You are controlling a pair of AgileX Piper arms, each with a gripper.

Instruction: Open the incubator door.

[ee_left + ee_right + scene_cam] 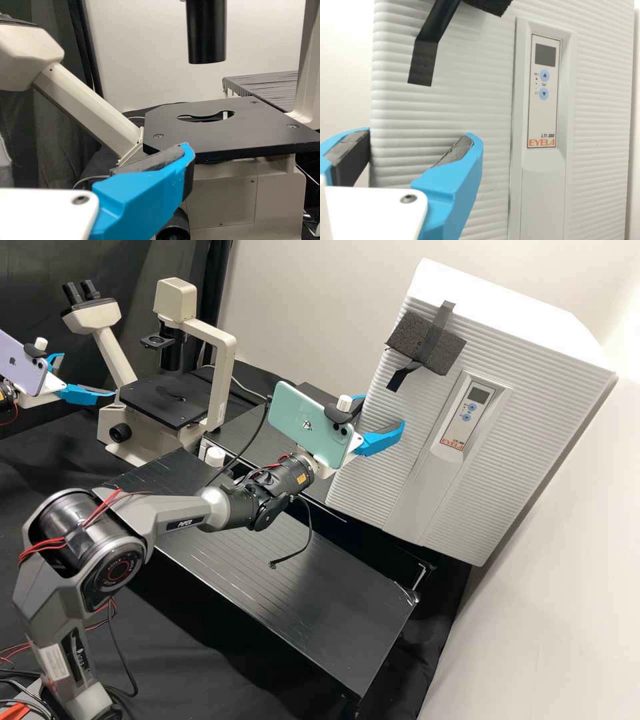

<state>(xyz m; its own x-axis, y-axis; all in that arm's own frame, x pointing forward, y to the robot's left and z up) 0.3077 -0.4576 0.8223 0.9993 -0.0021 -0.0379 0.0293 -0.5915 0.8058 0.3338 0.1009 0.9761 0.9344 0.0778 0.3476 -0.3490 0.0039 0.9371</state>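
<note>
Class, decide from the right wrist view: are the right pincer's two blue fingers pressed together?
No, the right pincer has its fingers spread apart, with the ribbed front of the incubator visible between them.

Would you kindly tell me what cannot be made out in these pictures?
- Incubator's interior: high view, hidden behind its door.
- Door surface under the foam block: high view, covered by that block.
- Any reading on the display: high view, too small.
- Most of the left arm: high view, cut off by the left edge.
</note>
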